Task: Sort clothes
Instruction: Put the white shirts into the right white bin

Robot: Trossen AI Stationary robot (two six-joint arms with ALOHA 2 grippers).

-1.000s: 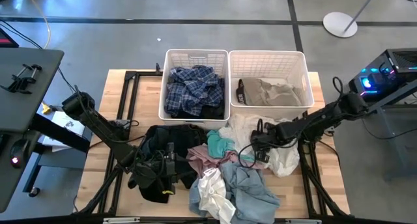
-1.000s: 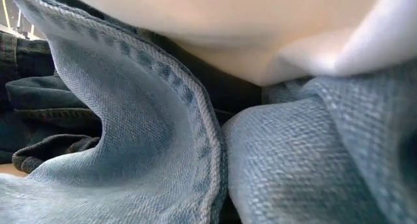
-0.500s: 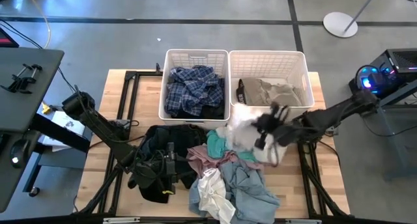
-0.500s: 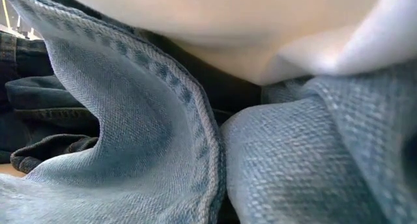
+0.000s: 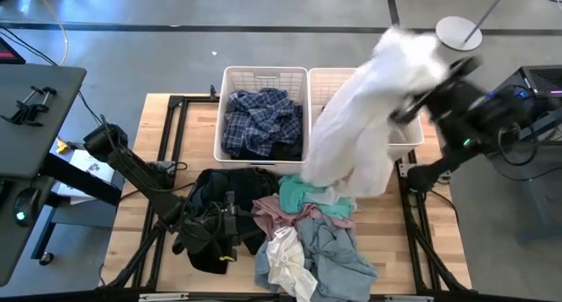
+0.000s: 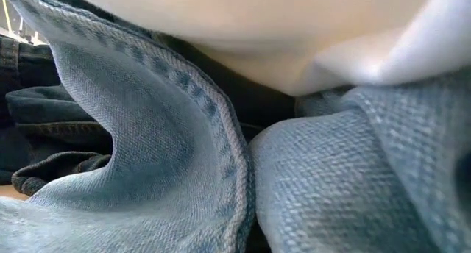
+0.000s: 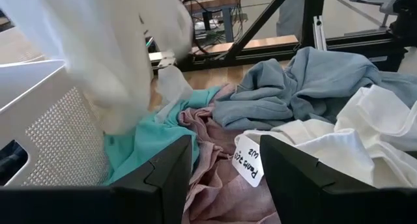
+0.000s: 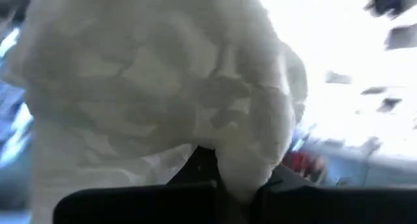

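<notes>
High view: the white garment [image 5: 364, 118] hangs in a long drape from the right gripper [image 5: 413, 104], whose fingers are clamped on its top edge, lifted well above the table with the cloth's lower end just touching the pile of clothes [image 5: 307, 232] below and the right basket [image 5: 406, 135] mostly hidden behind it. Step in hand looks like the carry of a picked garment toward a basket; next move calls for clearing the trailing hem and lowering over the chosen basket before release. Left gripper [image 7: 225, 178] waits low at the pile, fingers apart, holding nothing.
</notes>
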